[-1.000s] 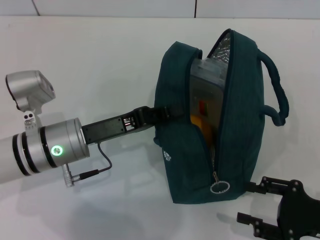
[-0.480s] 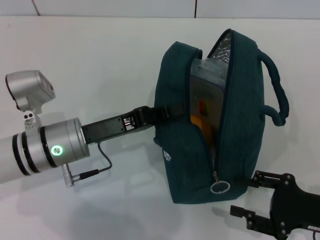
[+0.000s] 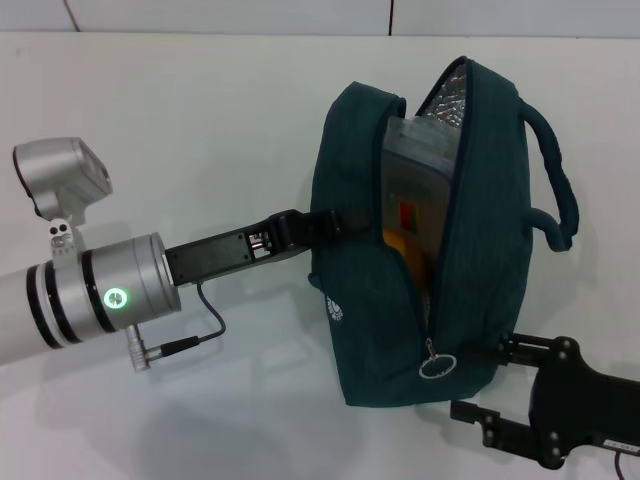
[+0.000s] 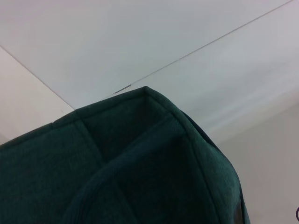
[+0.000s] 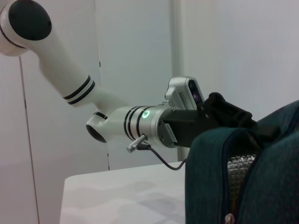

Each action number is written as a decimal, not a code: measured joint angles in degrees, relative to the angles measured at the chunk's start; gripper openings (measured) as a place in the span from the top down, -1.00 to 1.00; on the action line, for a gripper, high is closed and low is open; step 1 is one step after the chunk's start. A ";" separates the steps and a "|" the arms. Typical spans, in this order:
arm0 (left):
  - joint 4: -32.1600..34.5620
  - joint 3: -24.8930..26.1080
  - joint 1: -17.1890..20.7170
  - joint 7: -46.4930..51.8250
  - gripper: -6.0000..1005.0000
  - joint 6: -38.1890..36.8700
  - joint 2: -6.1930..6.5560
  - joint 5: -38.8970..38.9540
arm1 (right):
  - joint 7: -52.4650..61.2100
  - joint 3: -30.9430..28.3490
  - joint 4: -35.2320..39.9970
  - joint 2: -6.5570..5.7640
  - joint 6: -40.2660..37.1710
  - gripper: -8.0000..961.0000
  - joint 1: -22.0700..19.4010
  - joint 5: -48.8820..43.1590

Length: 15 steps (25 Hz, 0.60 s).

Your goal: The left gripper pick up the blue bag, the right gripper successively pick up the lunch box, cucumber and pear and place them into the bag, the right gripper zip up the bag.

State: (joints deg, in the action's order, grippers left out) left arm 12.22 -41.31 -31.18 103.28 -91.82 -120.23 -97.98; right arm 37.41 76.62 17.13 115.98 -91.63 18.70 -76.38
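Observation:
The blue bag stands upright on the white table, its zipper gaping open along the front and top. Inside it shows the lunch box, clear-lidded with red and orange contents. My left gripper is shut on the strap on the bag's left side; the lower part of the left wrist view is filled by the bag's fabric. My right gripper is open at the bag's lower right corner, just right of the zipper's ring pull. The cucumber and pear are out of view.
The bag's carry handle loops out to the right. A cable hangs under the left wrist. The white table extends to the left and back. The right wrist view shows the left arm behind the bag.
My right gripper has moved left, toward the bag's lower corner and its zipper ring. The left arm and the bag have hardly moved.

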 joint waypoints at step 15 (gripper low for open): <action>0.00 0.00 0.19 0.00 0.89 -0.03 0.00 0.00 | 0.25 9.28 -0.46 0.20 2.12 -0.15 0.73 7.04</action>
State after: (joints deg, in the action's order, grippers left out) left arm 12.22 -41.31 -30.99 103.27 -91.86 -120.23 -97.99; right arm 37.66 85.90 16.67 116.18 -89.51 19.42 -69.34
